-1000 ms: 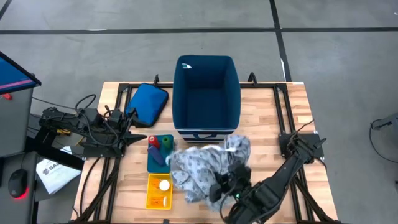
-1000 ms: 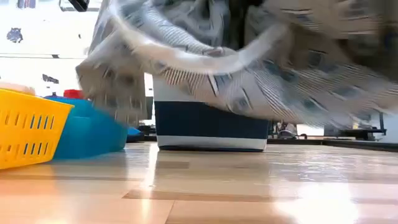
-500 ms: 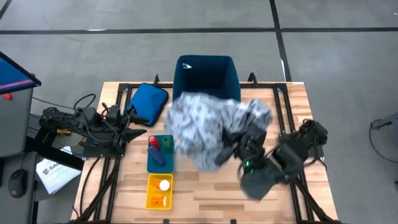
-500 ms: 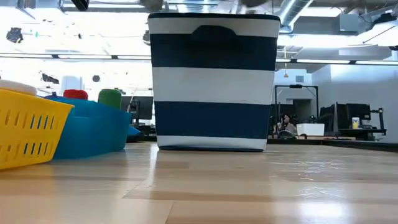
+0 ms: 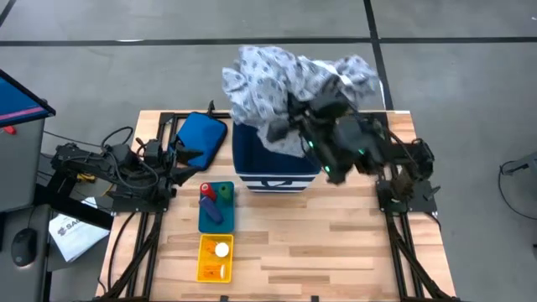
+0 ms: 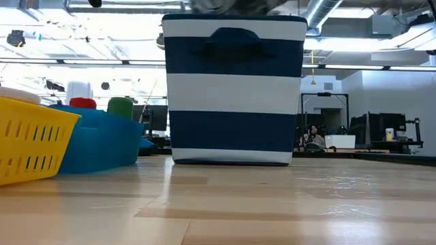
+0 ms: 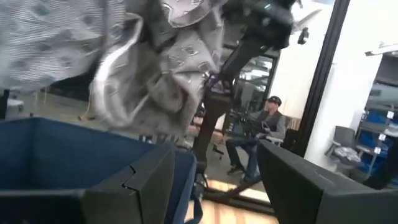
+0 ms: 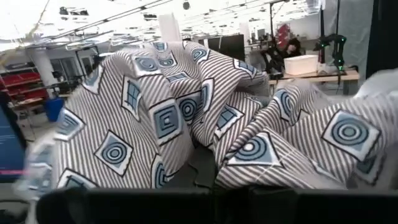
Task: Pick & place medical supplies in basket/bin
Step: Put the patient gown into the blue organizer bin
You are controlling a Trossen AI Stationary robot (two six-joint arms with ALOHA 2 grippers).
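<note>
The left arm waits at the table's left edge, its gripper [image 5: 186, 164] pointing right toward the middle; its fingers [image 7: 137, 180] stand apart with nothing between them. Just beyond its tip lies a blue pouch [image 5: 201, 138], flat on the wood at the far left of the bin. Nearer than the pouch sits a teal tray [image 5: 216, 207] holding a red cylinder [image 5: 206, 190], a green one [image 5: 225, 193] and a dark-blue one [image 5: 214, 210] lying down. Nearest of all on that side is a yellow basket [image 5: 215, 258] with a white-capped bottle [image 5: 221, 249] and something orange beside it, too small to make out.

In the middle stands the bin [image 5: 277, 159], navy with white bands, upright at the far edge of the table. From table height only its striped wall [image 6: 234, 88] shows, with a scrap of cloth above the rim.

The gown [image 5: 289, 80] hangs bunched in the air over the bin's open top, spilling past its far and left rims. The right gripper [image 5: 306, 126] is clamped shut on the gown, above the bin's right half; its arm reaches in from the right edge of the table.
</note>
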